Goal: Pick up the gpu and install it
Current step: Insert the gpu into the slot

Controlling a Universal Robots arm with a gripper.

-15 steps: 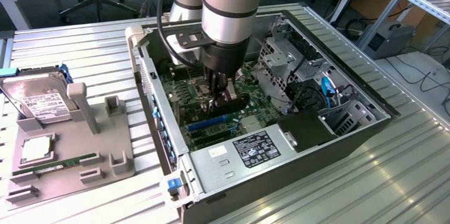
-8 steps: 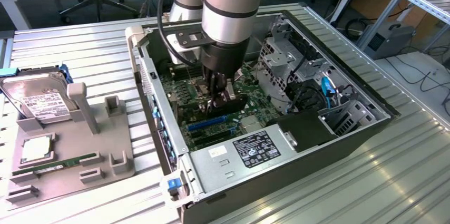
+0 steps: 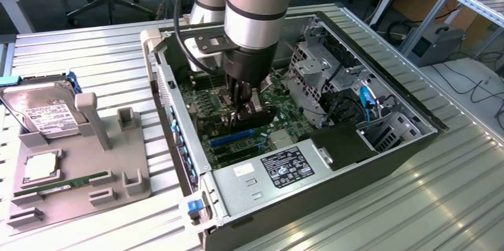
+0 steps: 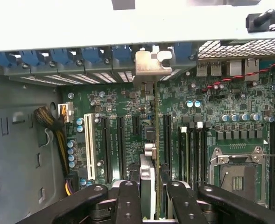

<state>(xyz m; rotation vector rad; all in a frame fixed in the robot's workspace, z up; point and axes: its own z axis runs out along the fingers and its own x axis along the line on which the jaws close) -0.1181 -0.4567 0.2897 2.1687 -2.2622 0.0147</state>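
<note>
gpu [image 4: 149,140] held edge-on over motherboard [image 4: 212,98] inside case [image 3: 393,80], bracket [image 4: 150,63] at rear slot row | gripper [image 4: 149,198] jaws clamped on gpu card edge | wrist view: white slot [image 4: 88,147] beside gpu | ext view: hdd [image 3: 43,112] on tray [image 3: 118,177] outside case, PSU label [image 3: 287,167] unreadable
</note>
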